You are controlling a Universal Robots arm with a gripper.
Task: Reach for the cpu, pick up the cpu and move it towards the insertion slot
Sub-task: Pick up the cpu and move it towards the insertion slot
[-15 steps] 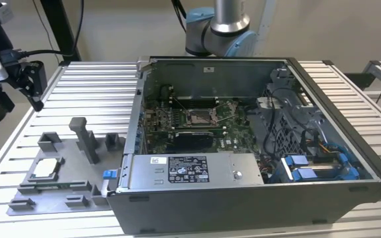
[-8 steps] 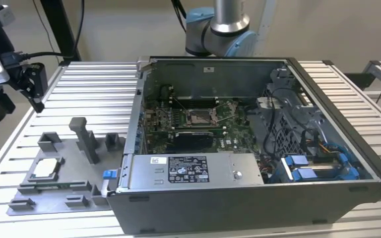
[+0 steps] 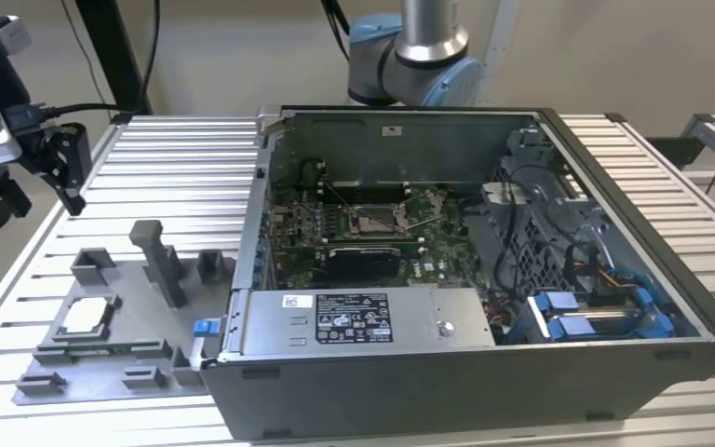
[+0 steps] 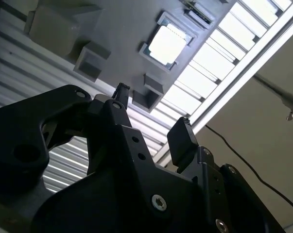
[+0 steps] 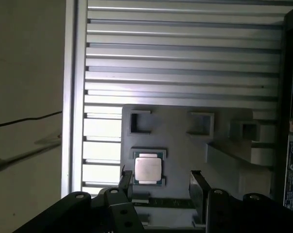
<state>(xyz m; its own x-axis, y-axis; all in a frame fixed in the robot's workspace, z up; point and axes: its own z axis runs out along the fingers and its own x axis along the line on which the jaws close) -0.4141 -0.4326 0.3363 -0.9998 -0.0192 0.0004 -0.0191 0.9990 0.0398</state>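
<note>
First wrist view: gripper (image 5: 161,173) fingers spread, empty, body cut off; cpu (image 5: 147,169) lies in grey fixture (image 5: 185,150), untouched.

cpu (image 5: 147,169) flat on grey fixture (image 5: 178,150) — jaws spread wide, both well above cpu.

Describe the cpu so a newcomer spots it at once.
Start at the open computer case on the slatted table; on the exterior view's left of it lies a grey fixture plate. The cpu is the flat square chip seated in that plate, the one silvery-white piece among grey plastic blocks.
</note>
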